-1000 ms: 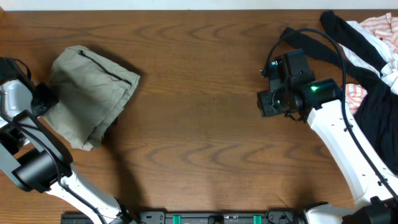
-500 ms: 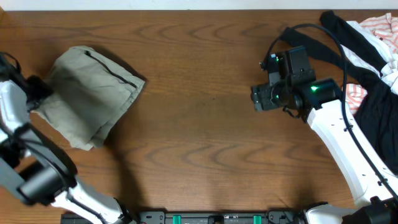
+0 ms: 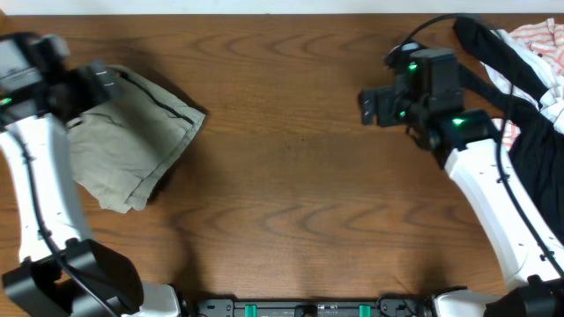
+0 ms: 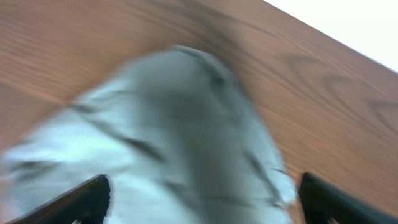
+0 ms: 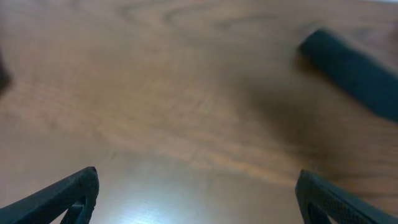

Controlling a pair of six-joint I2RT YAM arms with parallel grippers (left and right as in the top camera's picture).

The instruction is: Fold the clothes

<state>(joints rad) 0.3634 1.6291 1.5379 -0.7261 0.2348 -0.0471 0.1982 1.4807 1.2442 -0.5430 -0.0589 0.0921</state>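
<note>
From above, the shorts (image 3: 132, 136) lie as a folded, rumpled bundle on the left side of the wooden table (image 3: 282, 176). A dark line runs across the top layer, and the stacked edges show at the near corner. The left gripper (image 3: 99, 81) hangs over the bundle's far left edge. From that height I can't tell whether it touches the cloth, nor how its jaws stand. Its wrist camera settles the second point: the two black fingers (image 4: 87, 194) sit wide apart at the bottom corners of the picture with nothing pinched between them. The pale cloth fills the view beneath, so smeared by blur that its folds are hard to read. The right gripper (image 3: 370, 106) is well apart from the shorts, over bare wood on the far right side. It is near a heap of black and striped garments (image 3: 529, 79) that runs off the right edge. Its own camera shows fingertips (image 5: 68, 194) spread wide over bare wood, holding nothing. A blurred dark shape (image 5: 348, 62) sits at the upper right, and I can't make out what it is.
</note>
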